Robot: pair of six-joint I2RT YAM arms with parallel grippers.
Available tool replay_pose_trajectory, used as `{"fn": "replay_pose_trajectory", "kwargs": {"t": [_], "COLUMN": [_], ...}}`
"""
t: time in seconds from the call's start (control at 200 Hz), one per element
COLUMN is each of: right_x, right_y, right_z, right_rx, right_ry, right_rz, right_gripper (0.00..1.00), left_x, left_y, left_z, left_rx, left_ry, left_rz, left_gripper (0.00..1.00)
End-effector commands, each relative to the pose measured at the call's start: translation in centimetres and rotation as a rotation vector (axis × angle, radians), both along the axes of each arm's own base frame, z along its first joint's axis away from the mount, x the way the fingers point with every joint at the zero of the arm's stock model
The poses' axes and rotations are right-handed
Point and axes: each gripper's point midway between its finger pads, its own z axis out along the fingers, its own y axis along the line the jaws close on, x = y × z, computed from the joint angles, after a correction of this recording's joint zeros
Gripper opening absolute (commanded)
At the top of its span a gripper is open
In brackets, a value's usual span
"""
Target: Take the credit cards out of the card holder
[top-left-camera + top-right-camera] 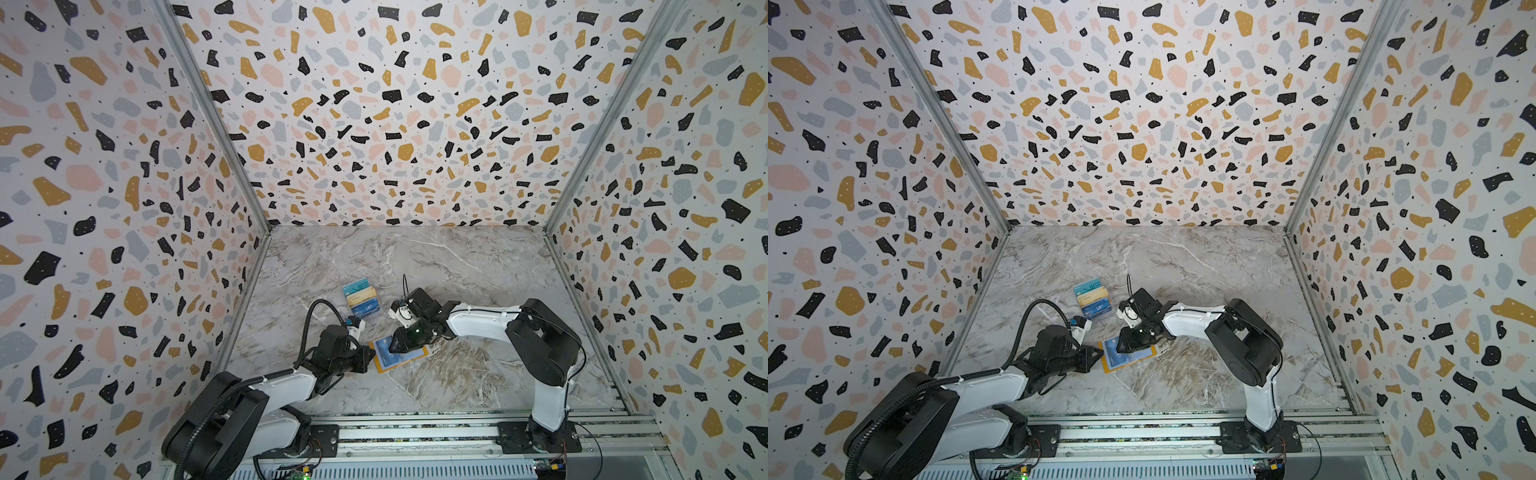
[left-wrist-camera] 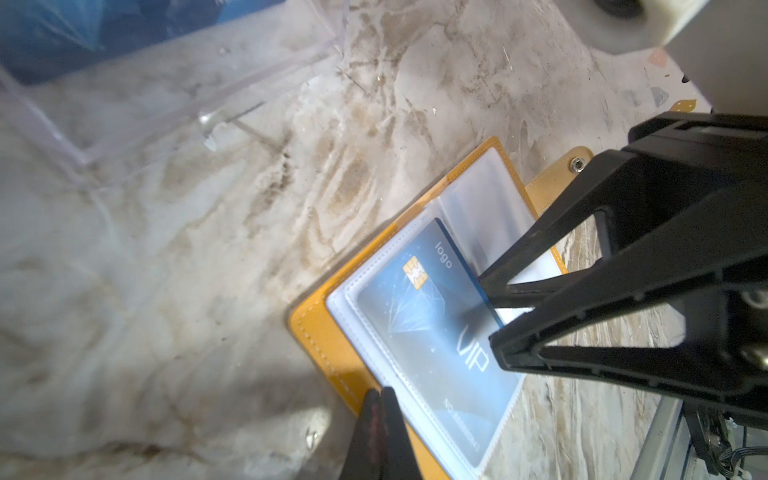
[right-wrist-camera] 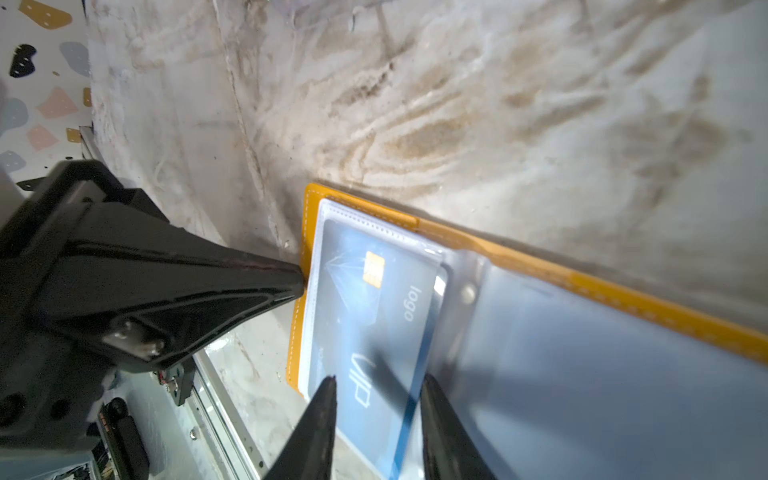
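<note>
Open card holder (image 1: 401, 361) lying flat on the marble tabletop (image 1: 415, 266), near its 6 o'clock edge in both top views.

Left gripper (image 1: 372, 358), reaching in from 9 o'clock: fingers (image 3: 249, 282) pressed together, with nothing between them. Their joined tip bears on the stitched orange border of the card holder.

Right gripper (image 3: 380, 380), reaching in from 3 o'clock: fingers (image 2: 498, 282) spread part way, tips apart and lowered onto the "VIP" end of a dark blue credit card (image 2: 424, 332). This card lies mostly inside a clear sleeve (image 2: 370, 357) of the card holder, with one long edge out. Whether the tips press the card cannot be told.

At 11 o'clock from the card holder, apart from it, three more credit cards (image 1: 360, 297) (teal, beige, dark blue) overlap in a clear tray (image 2: 124, 124).
</note>
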Motion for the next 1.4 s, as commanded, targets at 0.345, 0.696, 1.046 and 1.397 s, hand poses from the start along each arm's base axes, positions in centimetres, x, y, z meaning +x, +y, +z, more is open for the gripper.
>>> {"fn": "replay_pose_trajectory", "kwargs": {"t": [0.345,0.696,1.046,1.397], "right_x": [-1.0,-1.1,-1.5,-1.0], "right_y": [1.4,2.5,3.5,2.9], "right_z": [2.4,2.4,1.8,3.8], "right_rx": [0.203,0.245,0.240,0.297], "right_ry": [0.108,0.135,0.147,0.102], "right_rz": [0.041,0.058,0.081,0.087], "right_gripper": [0.32,0.29,0.30,0.28], "left_x": [-0.9,-1.0,-0.9,-0.8], "left_y": [0.4,0.4,0.5,0.7], "left_z": [-1.7,-1.8,-2.0,-2.0], "left_rx": [0.060,0.065,0.075,0.084], "left_ry": [0.053,0.060,0.062,0.060], "left_rz": [-0.014,-0.014,-0.007,0.002], "left_gripper": [0.00,0.00,0.00,0.00]}}
